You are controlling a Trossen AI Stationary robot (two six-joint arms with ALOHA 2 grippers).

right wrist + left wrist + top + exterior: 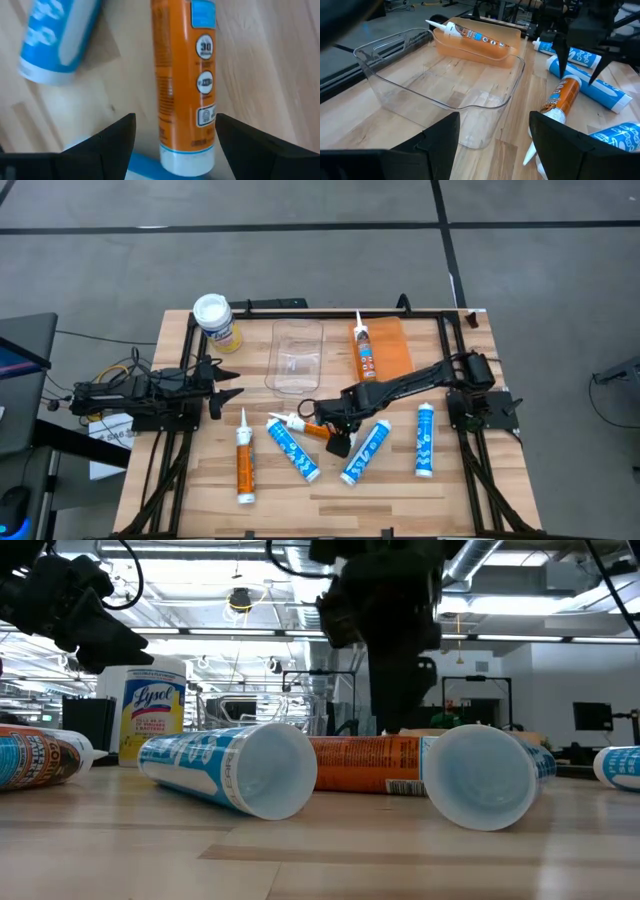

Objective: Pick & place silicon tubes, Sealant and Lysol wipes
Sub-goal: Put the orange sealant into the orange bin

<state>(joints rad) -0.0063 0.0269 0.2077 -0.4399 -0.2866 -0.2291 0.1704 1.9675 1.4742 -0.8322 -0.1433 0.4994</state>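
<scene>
High view: You have the right gripper [333, 423] reached out to mid-table, over an orange sealant tube [312, 429] that lies between two blue silicone tubes [293, 448] [364, 450]. A third blue tube [425, 439] lies further right, and an orange tube [243, 460] lies on the left. The left gripper [226, 387] waits at the table's left edge, beside the clear bin [296, 356]. The Lysol wipes [215, 321] stand upright at the far left corner. An orange tray [395, 345] already holds one orange tube [363, 350].

Low view: You see the Lysol wipes [153, 716] standing at the back left, the orange sealant tube [365, 763] lying behind two blue tube ends, and the right arm coming down over it.

Left wrist view: Your left fingers [439, 138] are spread wide with nothing between them; they face the clear bin [445, 75].

Right wrist view: Your right fingers [118, 135] are spread on either side of the orange sealant tube [182, 85], not yet clamped on it.

Step in hand: You appear to be lining up a grasp on this sealant tube.

Next move: Lower until the fingers straddle the tube's body, then close on it. Mind the blue tube just beside it, which could roll if nudged.
</scene>
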